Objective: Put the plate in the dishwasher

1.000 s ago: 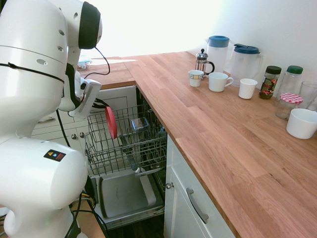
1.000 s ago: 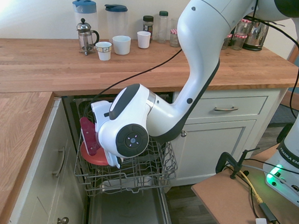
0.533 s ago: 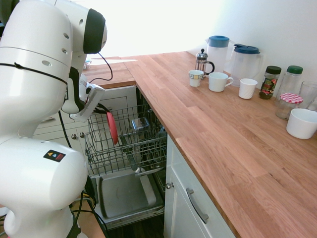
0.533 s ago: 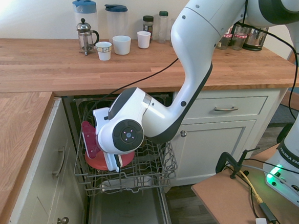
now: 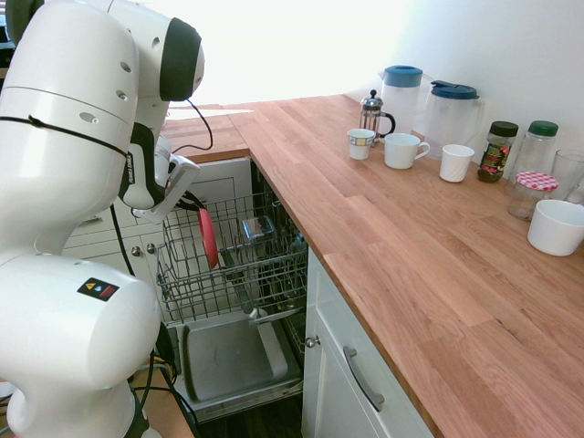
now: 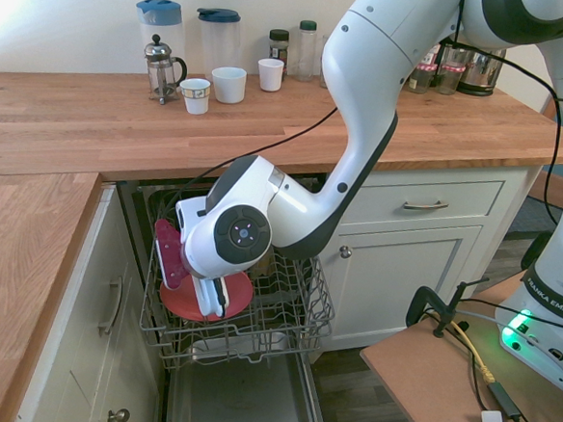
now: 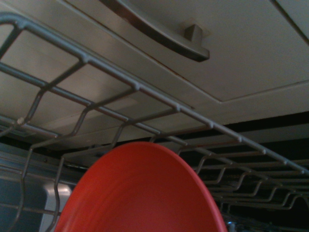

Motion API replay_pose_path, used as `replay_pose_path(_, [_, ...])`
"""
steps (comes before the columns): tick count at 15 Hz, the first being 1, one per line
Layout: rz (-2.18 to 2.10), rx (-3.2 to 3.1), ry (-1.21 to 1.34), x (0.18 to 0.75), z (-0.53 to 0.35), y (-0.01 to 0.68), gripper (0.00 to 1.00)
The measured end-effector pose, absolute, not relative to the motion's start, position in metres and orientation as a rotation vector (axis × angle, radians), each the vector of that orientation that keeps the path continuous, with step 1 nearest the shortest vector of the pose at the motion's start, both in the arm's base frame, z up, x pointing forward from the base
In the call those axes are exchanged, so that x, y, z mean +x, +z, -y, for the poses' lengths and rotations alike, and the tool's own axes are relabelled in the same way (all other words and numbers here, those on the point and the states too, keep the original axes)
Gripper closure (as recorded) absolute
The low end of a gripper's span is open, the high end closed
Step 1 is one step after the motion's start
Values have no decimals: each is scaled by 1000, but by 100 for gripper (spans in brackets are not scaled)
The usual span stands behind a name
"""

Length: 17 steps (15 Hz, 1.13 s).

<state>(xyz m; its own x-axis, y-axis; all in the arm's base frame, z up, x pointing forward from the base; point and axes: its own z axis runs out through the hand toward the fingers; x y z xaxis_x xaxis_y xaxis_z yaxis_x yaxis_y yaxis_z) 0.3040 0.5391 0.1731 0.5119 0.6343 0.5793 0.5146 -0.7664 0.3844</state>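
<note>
Plate: the red plate (image 6: pixel 190 299) stood nearly on edge inside the pulled-out rack, over its left part in the second exterior view; seen edge-on in the first exterior view (image 5: pixel 208 236); in the wrist view it rose as a red dome (image 7: pixel 142 193) from the lower edge
Gripper: the gripper (image 6: pixel 213 300) reached down into the rack at a slant, jaws clenched on the plate's rim
Arm: white, bent low over the dishwasher opening, its rounded wrist housing hiding part of the plate in the second exterior view
Dishwasher: the dishwasher (image 5: pixel 239 358) sat under the worktop with its door folded down and flat, grey inner panel facing up
Rack: the grey wire rack (image 6: pixel 305 311) was drawn out above the door; a grey cutlery basket (image 5: pixel 258 228) stood toward its back
Worktop: the wooden worktop (image 5: pixel 411 246) carried a cafetière (image 5: pixel 372 113), two blue-lidded jugs (image 5: pixel 453 113), three white mugs (image 5: pixel 401 150), several jars (image 5: pixel 497 151) and a white bowl (image 5: pixel 556 225), all well apart from the plate
Cabinet: a white drawer front with a metal handle (image 7: pixel 159 30) showed beyond the rack's top wire in the wrist view
</note>
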Motion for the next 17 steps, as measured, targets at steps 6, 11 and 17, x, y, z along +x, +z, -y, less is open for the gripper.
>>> replay_pose_path(6, [-1036,2646,1083,309,-537,179,0])
replay_pose_path(11, [-1120,2677,1135,296,-540,214,0])
replay_pose_path(17, [-1123,2784,1178,295,-503,281,0])
